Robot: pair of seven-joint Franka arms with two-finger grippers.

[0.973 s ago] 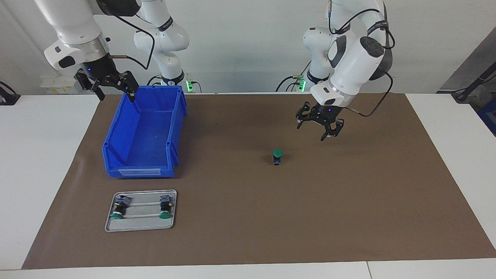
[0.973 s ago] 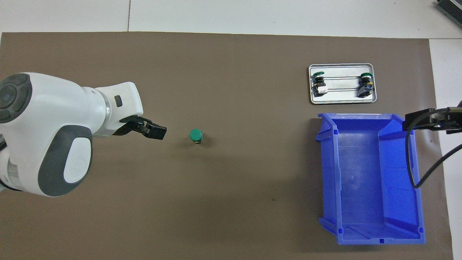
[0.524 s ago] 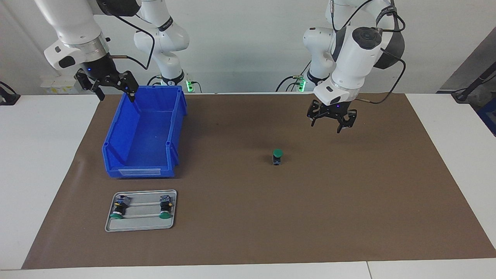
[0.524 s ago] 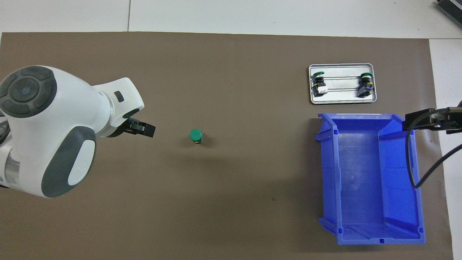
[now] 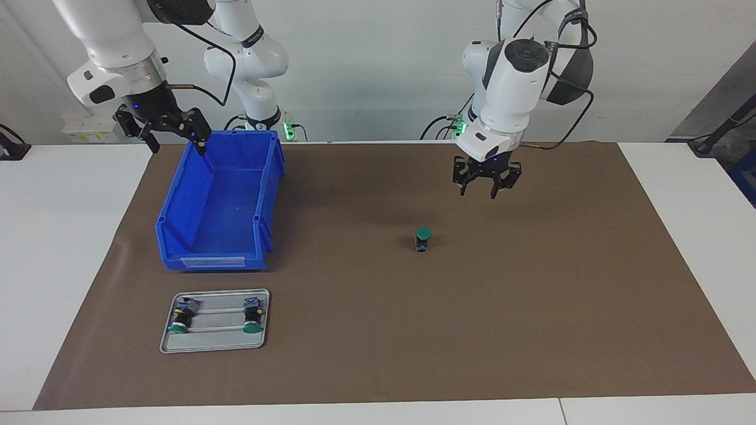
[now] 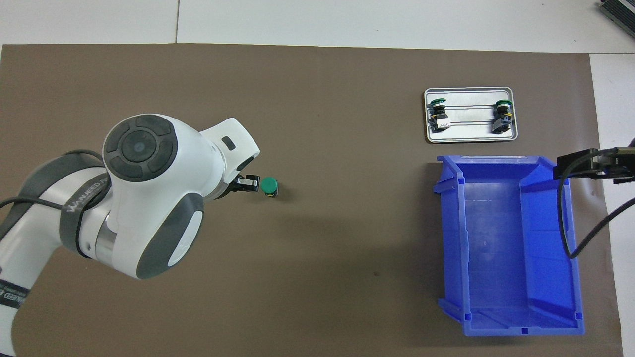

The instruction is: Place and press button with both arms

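The button (image 5: 423,239) (image 6: 269,186) stands upright on the brown mat (image 5: 531,307), green cap up, with nothing touching it. My left gripper (image 5: 478,192) hangs in the air over the mat, just beside the button toward the left arm's end of the table, pointing down. In the overhead view the left wrist hides most of this gripper (image 6: 246,183). My right gripper (image 5: 175,143) (image 6: 595,166) waits open and empty above the blue bin's corner at the right arm's end.
A blue bin (image 5: 177,206) (image 6: 449,238) lies on the mat at the right arm's end. Farther from the robots than the bin is a small metal tray (image 5: 215,345) (image 6: 469,140) with two more green-capped buttons lying on it.
The left arm swung in toward the button, turning its gripper a little, and the gripper narrowed. The right arm and the button stayed put.
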